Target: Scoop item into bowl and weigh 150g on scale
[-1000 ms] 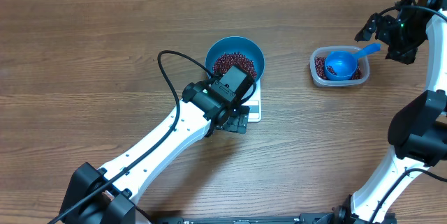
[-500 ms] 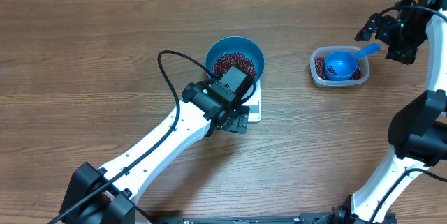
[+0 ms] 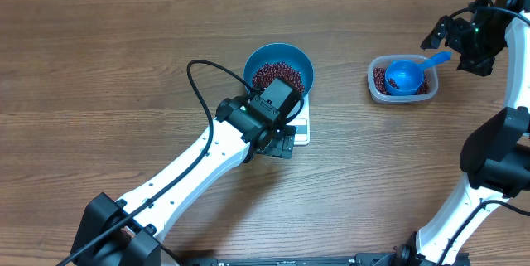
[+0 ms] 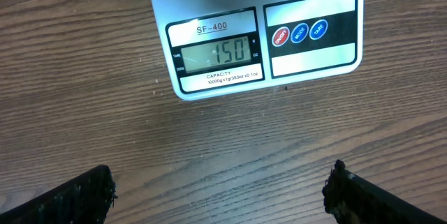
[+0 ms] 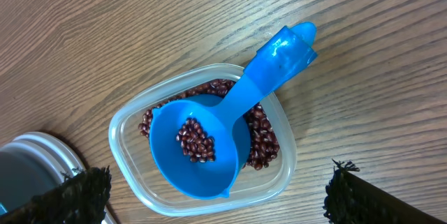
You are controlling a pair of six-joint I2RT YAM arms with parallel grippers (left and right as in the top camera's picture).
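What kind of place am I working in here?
Probably a tabletop robot workstation, not a real kitchen. There is a wood-grain table with a left arm and a right arm over it, and a small weighing setup: a digital scale under a blue bowl of beans, plus a clear tub holding a scoop.

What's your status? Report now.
Left tool, right tool open, empty. Beans in bowl on scale, display reads 150. Scoop resting in tub, nothing obstructing.

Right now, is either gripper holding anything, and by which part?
Nothing is held. Left gripper is open by the scale; right gripper is open near the scoop in the tub.
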